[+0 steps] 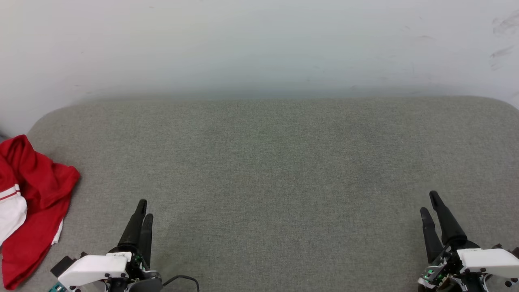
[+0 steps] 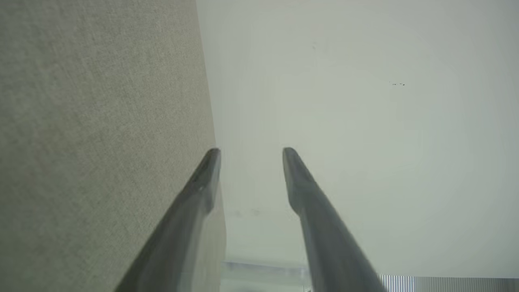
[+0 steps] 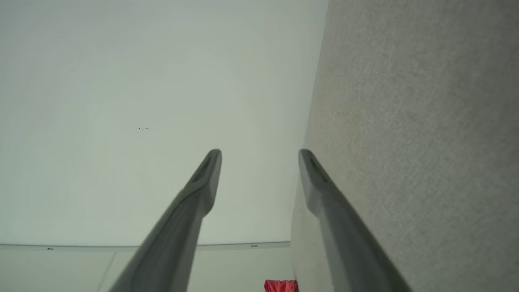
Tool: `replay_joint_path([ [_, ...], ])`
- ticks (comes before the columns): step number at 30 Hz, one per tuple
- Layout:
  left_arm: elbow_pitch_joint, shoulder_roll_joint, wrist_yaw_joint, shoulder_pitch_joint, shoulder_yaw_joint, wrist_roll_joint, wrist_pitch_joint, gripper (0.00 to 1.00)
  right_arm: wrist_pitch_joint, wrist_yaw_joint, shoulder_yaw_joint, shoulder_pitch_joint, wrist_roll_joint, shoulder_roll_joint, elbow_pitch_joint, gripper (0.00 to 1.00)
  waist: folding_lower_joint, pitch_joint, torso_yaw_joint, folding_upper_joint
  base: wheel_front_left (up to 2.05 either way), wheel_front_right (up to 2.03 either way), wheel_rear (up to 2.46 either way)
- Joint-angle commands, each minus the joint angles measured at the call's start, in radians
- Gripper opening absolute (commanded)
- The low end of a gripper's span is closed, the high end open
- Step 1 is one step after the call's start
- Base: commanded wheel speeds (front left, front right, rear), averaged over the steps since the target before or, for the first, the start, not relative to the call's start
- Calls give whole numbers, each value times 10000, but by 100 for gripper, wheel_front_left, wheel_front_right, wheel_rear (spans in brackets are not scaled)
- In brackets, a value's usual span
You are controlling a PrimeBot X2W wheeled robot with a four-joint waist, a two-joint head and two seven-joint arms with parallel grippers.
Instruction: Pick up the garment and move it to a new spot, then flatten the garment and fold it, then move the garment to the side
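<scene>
The garment (image 1: 32,202) is a crumpled red shirt with a white, red-striped sleeve, lying at the far left edge of the grey fabric surface (image 1: 267,170) and partly cut off by the head view's edge. A scrap of the red garment (image 3: 281,285) also shows at the bottom of the right wrist view. My left gripper (image 1: 144,207) rests at the lower left, just right of the garment and apart from it; in the left wrist view this gripper (image 2: 251,152) stands open and empty. My right gripper (image 1: 429,202) sits at the lower right, and its wrist view shows it (image 3: 259,153) open with nothing between the fingers.
A pale wall (image 1: 259,44) rises behind the grey surface, whose back corners are rounded. A dark cable (image 1: 182,279) loops by the left wrist. Wide bare grey fabric lies between the two grippers.
</scene>
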Motion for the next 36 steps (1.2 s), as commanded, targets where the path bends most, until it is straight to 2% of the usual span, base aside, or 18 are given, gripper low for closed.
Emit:
replay_joint_path([
  [1,-327,17,-2,-187,-150,16,-122,100,-130,0,92,-141,-63,-6,-328,100,0,2,4,0,0,0,0],
  [14,-1137,25,-3,-83,-728,315,-754,100,-726,0,447,70,-408,-8,-1048,100,0,8,45,0,0,0,0],
  [19,-1521,31,-3,-50,-731,800,-983,100,-944,0,487,130,-939,-9,-1338,100,0,17,66,0,0,0,0],
  [24,-1913,25,-3,-10,-584,1701,-1188,100,-1150,0,429,154,-1919,-10,-1613,100,0,27,87,0,0,0,0],
  [36,-2605,27,-3,44,-874,4392,-1640,100,-1598,0,533,182,-5605,-24,-2270,100,0,24,162,0,0,0,0],
])
